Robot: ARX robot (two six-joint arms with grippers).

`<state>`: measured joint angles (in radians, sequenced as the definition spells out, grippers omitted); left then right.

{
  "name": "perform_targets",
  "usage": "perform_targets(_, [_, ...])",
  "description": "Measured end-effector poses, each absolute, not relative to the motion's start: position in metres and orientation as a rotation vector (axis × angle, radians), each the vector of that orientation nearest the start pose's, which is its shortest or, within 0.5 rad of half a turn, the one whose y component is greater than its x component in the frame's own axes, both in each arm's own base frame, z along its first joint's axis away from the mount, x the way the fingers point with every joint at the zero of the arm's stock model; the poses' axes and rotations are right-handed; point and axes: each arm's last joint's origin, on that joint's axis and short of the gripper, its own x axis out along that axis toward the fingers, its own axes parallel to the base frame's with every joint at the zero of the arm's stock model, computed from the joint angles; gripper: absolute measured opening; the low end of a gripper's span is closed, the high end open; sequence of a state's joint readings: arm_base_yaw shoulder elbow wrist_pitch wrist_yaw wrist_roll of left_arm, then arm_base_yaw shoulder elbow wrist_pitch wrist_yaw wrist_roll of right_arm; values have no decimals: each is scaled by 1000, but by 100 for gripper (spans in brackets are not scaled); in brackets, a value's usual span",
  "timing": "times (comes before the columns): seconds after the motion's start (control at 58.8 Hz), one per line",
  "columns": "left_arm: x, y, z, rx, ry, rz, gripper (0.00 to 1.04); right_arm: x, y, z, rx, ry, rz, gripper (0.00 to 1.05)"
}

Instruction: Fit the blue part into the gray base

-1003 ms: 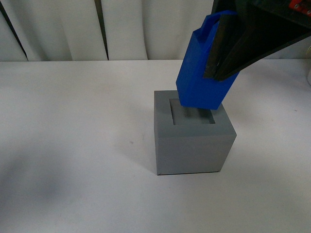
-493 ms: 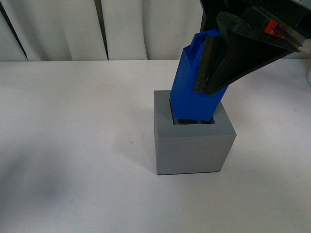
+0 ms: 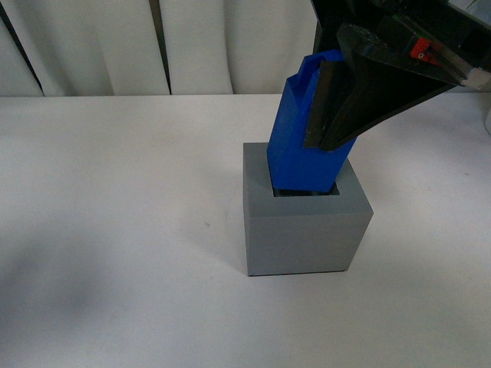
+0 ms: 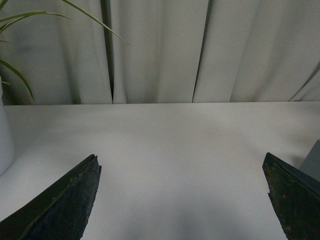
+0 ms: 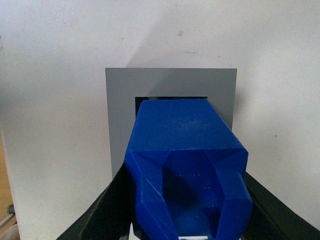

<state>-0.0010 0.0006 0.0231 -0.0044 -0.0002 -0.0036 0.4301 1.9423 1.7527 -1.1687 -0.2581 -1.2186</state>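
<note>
Your right gripper (image 3: pixel 321 115) is clamping the tilted bright blue plastic block (image 3: pixel 299 153) at frame centre, its foot just entering the matte gray cube (image 3: pixel 303 234)'s recess, unseated; your left gripper (image 4: pixel 180 159) is hanging open.

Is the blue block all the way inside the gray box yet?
Not yet. Done: the blue part is picked up, and its bottom end looks to sit just inside the square recess of the gray base. In hand: the right hand grips it, and it leans tilted, with most of it above the rim. Left: straighten it, push it down fully, then let go.
</note>
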Motion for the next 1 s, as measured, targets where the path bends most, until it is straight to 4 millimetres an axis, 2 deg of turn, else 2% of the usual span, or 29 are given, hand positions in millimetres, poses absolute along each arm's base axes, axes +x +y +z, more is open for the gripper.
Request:
perform_targets(0.612, [96, 0, 171, -4, -18, -1, 99, 350, 169, 255, -1108, 882, 1338, 47])
perform_targets(0.731, [96, 0, 171, -4, -18, -1, 99, 350, 170, 254, -1098, 881, 1342, 64])
perform_targets(0.833, [96, 0, 171, -4, -18, -1, 99, 351, 168, 254, -1070, 879, 1348, 83])
perform_targets(0.918, [96, 0, 171, -4, -18, -1, 99, 350, 165, 257, -1050, 867, 1350, 96])
perform_targets(0.952, [96, 0, 171, -4, -18, -1, 99, 350, 163, 259, -1038, 860, 1349, 99])
perform_targets(1.003, [96, 0, 171, -4, -18, -1, 99, 349, 159, 262, -1028, 851, 1344, 98])
